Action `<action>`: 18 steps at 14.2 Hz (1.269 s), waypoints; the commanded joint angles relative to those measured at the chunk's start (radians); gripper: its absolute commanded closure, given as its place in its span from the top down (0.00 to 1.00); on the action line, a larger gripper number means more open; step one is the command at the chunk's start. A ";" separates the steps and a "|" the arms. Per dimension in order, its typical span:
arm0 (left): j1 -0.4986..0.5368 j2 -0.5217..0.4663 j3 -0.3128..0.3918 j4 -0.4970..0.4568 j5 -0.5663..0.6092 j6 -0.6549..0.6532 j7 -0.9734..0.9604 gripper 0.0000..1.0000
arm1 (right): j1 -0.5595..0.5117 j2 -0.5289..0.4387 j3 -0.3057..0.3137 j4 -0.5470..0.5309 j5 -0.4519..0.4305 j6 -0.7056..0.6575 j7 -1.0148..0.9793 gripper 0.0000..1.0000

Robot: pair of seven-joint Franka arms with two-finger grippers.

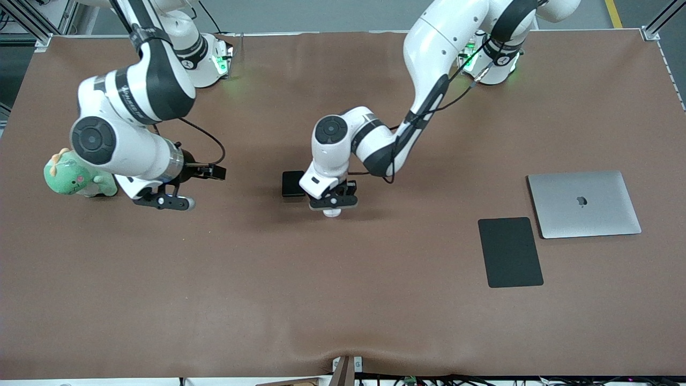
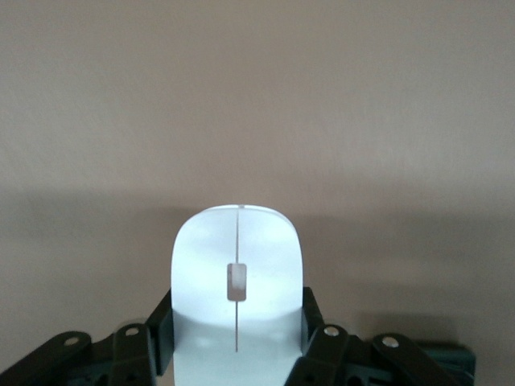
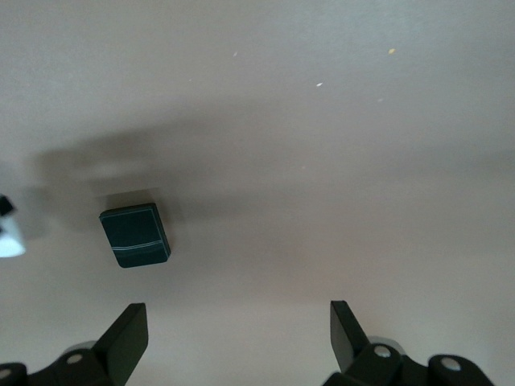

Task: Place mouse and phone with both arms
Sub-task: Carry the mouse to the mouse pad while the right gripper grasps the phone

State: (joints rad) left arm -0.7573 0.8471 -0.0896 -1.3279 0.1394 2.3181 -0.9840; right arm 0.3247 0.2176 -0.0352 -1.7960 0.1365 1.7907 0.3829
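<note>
The white mouse point(image 2: 239, 269) sits between the black fingers point(image 2: 161, 322) of my left gripper point(image 2: 237, 334), which is shut on its sides. In the front view that left gripper point(image 1: 332, 202) is low over the middle of the table, and only a bit of the mouse point(image 1: 332, 212) shows under it. The black phone point(image 1: 293, 183) lies on the table right beside it, toward the right arm's end. My right gripper point(image 1: 164, 202) hangs open over bare table between a plush toy and the phone. The phone point(image 3: 135, 234) lies ahead of its spread fingers point(image 3: 129, 334), apart from them.
A green plush toy point(image 1: 75, 179) sits at the right arm's end of the table. A closed silver laptop point(image 1: 583, 203) lies toward the left arm's end. A flat black mouse pad point(image 1: 509, 252) lies beside it, nearer the front camera. Brown cloth covers the table point(image 1: 343, 300).
</note>
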 commanded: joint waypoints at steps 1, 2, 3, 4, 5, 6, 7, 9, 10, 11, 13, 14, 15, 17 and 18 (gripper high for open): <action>0.059 -0.040 -0.016 -0.005 0.019 -0.003 0.054 0.00 | 0.013 0.037 0.026 -0.011 0.008 0.050 0.074 1.00; 0.071 -0.060 -0.013 -0.007 0.020 -0.003 0.068 0.00 | 0.020 0.046 0.032 -0.012 0.008 0.068 0.097 1.00; 0.096 -0.084 -0.012 -0.017 0.019 -0.005 0.100 0.00 | 0.030 0.054 0.035 -0.019 0.008 0.090 0.109 1.00; 0.125 -0.098 -0.015 -0.022 0.014 -0.019 0.148 0.00 | 0.042 0.060 0.037 -0.034 0.008 0.126 0.119 1.00; 0.157 -0.103 -0.021 -0.021 -0.001 -0.034 0.198 0.00 | 0.045 0.062 0.041 -0.060 0.008 0.172 0.122 1.00; 0.200 -0.111 -0.024 -0.022 -0.015 -0.042 0.267 0.00 | 0.050 0.062 0.046 -0.089 0.008 0.224 0.122 1.00; 0.246 -0.121 -0.030 -0.022 -0.026 -0.063 0.347 0.00 | 0.051 0.065 0.060 -0.112 0.008 0.267 0.122 1.00; 0.350 -0.128 -0.053 -0.022 -0.034 -0.117 0.499 0.00 | 0.059 0.094 0.069 -0.115 0.008 0.298 0.126 1.00; 0.395 -0.128 -0.061 -0.024 -0.034 -0.121 0.551 0.00 | 0.063 0.104 0.081 -0.117 0.008 0.317 0.154 1.00; 0.430 -0.132 -0.064 -0.027 -0.035 -0.128 0.562 0.00 | 0.066 0.120 0.090 -0.118 0.008 0.340 0.181 1.00; 0.496 -0.158 -0.062 -0.048 -0.034 -0.178 0.584 0.00 | 0.111 0.172 0.101 -0.120 0.006 0.427 0.240 1.00; 0.528 -0.175 -0.062 -0.072 -0.032 -0.183 0.623 0.00 | 0.126 0.192 0.101 -0.126 -0.001 0.467 0.255 1.00; 0.567 -0.200 -0.064 -0.106 -0.034 -0.183 0.686 0.00 | 0.135 0.209 0.101 -0.129 -0.003 0.495 0.255 1.00; 0.616 -0.252 -0.062 -0.166 -0.034 -0.183 0.723 0.00 | 0.145 0.216 0.100 -0.141 -0.005 0.515 0.255 1.00; 0.654 -0.276 -0.062 -0.201 -0.034 -0.183 0.734 0.00 | 0.148 0.220 0.100 -0.149 -0.015 0.519 0.255 1.00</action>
State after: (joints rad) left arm -0.1572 0.6734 -0.1405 -1.4065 0.1185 2.1407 -0.2842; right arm 0.4723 0.4421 0.0661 -1.9316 0.1350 2.2979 0.6231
